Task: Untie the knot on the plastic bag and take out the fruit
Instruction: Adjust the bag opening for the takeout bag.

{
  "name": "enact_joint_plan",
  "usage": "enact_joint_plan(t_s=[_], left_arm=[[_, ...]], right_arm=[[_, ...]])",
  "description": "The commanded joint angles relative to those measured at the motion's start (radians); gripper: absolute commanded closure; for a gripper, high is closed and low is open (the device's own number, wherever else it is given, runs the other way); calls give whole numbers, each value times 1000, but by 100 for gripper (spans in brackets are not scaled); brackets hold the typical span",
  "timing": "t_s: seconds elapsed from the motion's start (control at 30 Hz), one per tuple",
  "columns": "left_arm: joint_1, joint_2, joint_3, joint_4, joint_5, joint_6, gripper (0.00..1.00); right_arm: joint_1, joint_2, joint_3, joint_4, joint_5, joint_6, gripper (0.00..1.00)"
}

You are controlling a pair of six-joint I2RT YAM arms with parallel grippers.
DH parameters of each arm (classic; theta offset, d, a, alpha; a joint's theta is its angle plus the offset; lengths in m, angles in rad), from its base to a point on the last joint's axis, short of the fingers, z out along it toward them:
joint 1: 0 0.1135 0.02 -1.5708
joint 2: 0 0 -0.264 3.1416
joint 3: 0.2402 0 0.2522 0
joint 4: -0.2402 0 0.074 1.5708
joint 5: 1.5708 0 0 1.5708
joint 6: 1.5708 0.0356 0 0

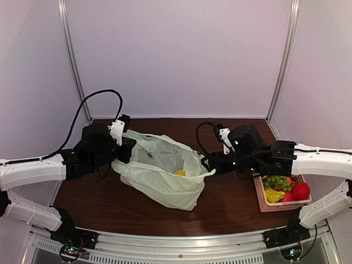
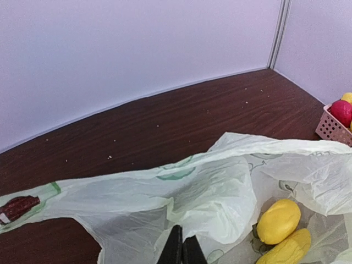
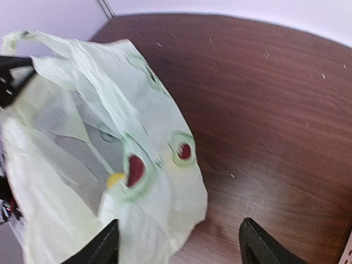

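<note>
— Where's the plastic bag (image 1: pixel 165 184)?
— Mid-frame, long axis left to right, mouth toward the top edge, yellow fruit (image 1: pixel 180 172) inside.
— Claws?
— Left gripper (image 1: pixel 125 149) is pinched on its left rim; right gripper (image 1: pixel 209 164) gapes empty at its right corner. Basket (image 1: pixel 263 202) is at lower right.

plastic bag (image 1: pixel 159 176) mid table (image 1: pixel 110 203), fruit (image 2: pixel 279 221) inside, basket (image 1: pixel 275 207) to R

One bag (image 1: pixel 159 179); one basket (image 1: pixel 275 207)
</note>
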Motion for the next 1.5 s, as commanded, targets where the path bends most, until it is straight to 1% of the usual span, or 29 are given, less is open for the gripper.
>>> enact_joint_plan(t_s=[0.0,0.2,0.23,0.33,0.43,0.53,0.6,0.67,0.77,0.9,0.97,1.03,1.23,1.33,1.47], left_arm=[[4,-37,-1,81,37,-11,100],[3,-47,-6,74,42,-18,100],[3,-49,-8,73,42,-18,100],[3,-55,-11,74,41,-21,100],[3,-58,-12,83,40,-27,100],[3,-58,-13,101,45,-32,100],[3,-55,-12,119,48,-37,100],[3,-51,-6,133,42,-40,100],[3,-41,12,142,7,-42,100],[11,-27,39,158,-67,-41,100],[27,-17,51,167,-68,-49,100],[47,-9,58,177,-52,-57,100],[83,-27,29,234,49,-57,100],[89,-62,-8,246,182,-9,100],[89,-98,-23,170,410,73,100]], right_arm=[[49,-15,168,-16,70,-89,25],[103,135,312,-3,77,-150,24],[114,166,335,0,67,-160,25],[150,258,393,36,3,-180,32],[171,354,421,98,-81,-158,37],[179,449,425,136,-122,-109,38],[181,508,427,136,-152,-84,36],[195,551,418,112,-183,-73,33],[233,560,370,67,-181,-71,31],[295,512,245,28,-153,-25,31],[326,485,184,26,-145,6,31],[353,471,133,22,-105,45,31],[371,466,11,77,-45,136,31],[371,436,28,87,-21,131,29],[371,388,97,74,6,96,29]])
